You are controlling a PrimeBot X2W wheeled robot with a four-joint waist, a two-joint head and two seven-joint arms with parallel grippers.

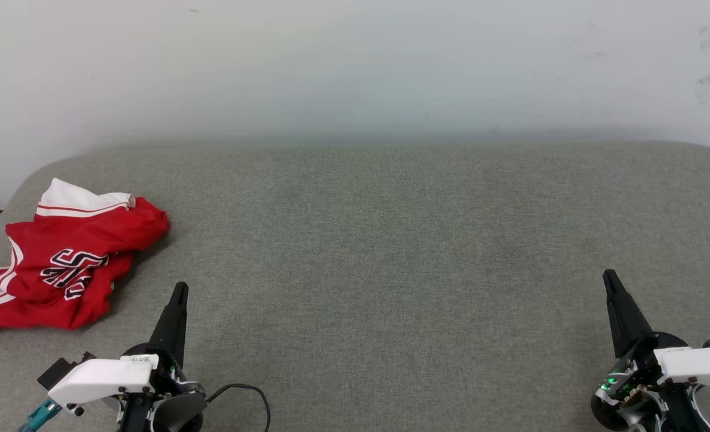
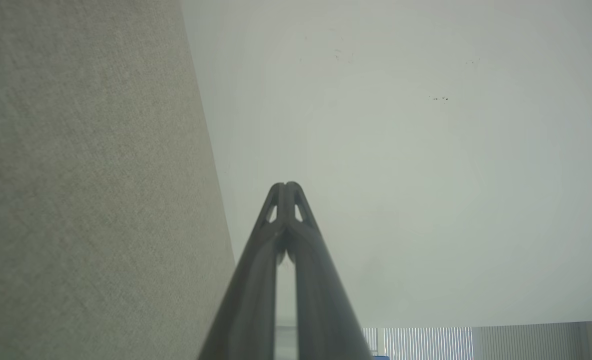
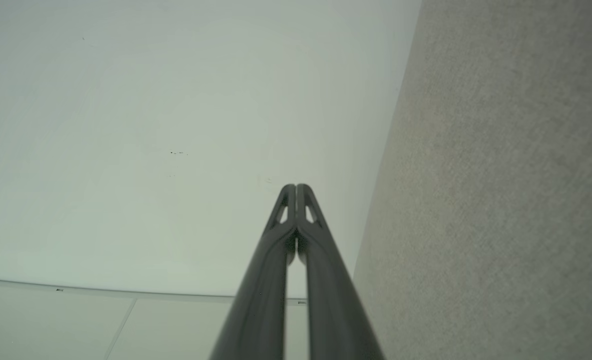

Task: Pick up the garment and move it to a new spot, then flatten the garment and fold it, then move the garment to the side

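Task not yet begun: the garment (image 1: 60,264) lies crumpled at ten o'clock on the bench (image 1: 391,240); my left claw (image 1: 179,289) and right claw (image 1: 610,277) rest clenched, empty.

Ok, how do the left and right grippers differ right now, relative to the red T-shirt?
The left gripper sits close to the crumpled red T-shirt, just off its lower right edge; the right gripper is far across the grey padded surface from it. In the head view the left gripper's fingers lean right, the right gripper's lean left. Both are shut and empty.
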